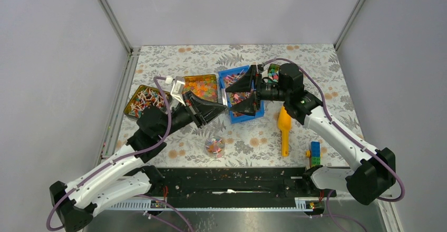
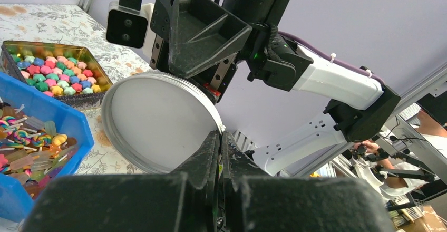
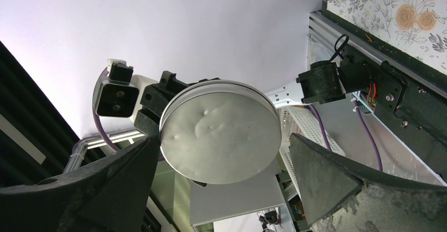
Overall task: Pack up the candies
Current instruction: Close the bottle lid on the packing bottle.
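Well apart: candies point(image 1: 143, 99), left end effector point(image 1: 222, 105).

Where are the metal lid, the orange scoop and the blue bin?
metal lid point(image 2: 158, 118): left wrist view, its flat face.
orange scoop point(image 1: 285, 141): top view, its handle.
blue bin point(image 2: 47, 108): left wrist view, its wall.

- The table point(image 1: 316, 63) is covered with a floral cloth.
- At its far left sits a gold tin point(image 1: 128, 103) of candies point(image 1: 145, 99).
- Near that is a tray point(image 1: 201, 77) of orange-and-yellow jellies.
- Just right of the tray is a blue bin point(image 1: 249, 118) of sweets.
- Toward the front stands a small round jar point(image 1: 214, 146).
- An orange scoop point(image 1: 284, 132) lies right of the jar, with stacked toy blocks point(image 1: 314, 153) near it.
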